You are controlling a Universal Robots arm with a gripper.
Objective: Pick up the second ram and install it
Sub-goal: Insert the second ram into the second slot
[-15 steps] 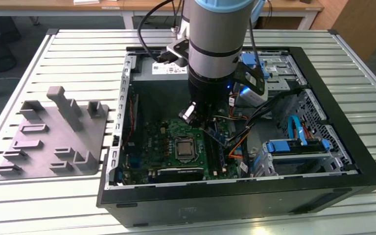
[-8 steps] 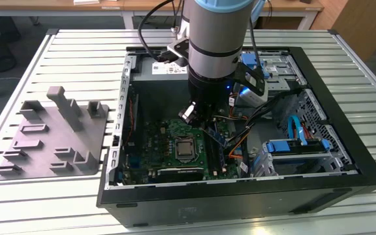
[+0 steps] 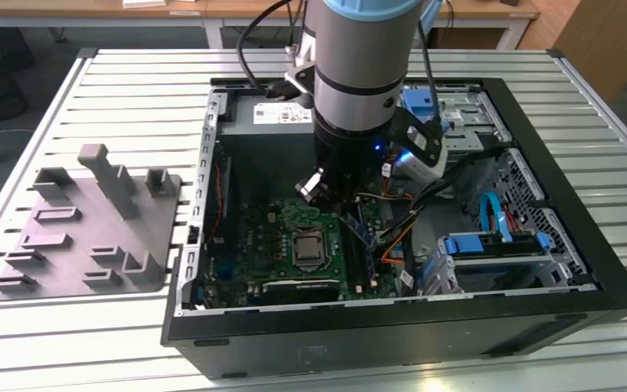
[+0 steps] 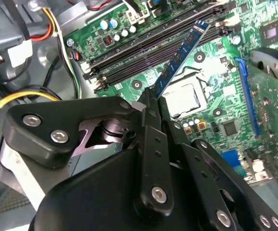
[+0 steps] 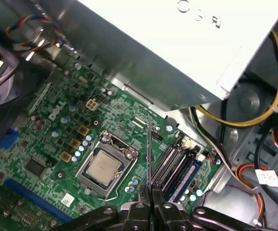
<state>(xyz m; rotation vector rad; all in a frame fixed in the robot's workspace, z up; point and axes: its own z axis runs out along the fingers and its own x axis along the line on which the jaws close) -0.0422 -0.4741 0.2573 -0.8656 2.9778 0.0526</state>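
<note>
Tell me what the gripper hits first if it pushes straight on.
Probably the motherboard, through the held second ram: the gripper points between the CPU socket and the memory slots; depth is unclear.

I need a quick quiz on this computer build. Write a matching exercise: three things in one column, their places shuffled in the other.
Things:
1. memory stick
2. grey fixture
3. processor

Places:
A. in its socket on the green board
B. on the slatted table, beside the computer case
C. clamped in the end effector

Pairs: 1-C, 2-B, 3-A
</note>
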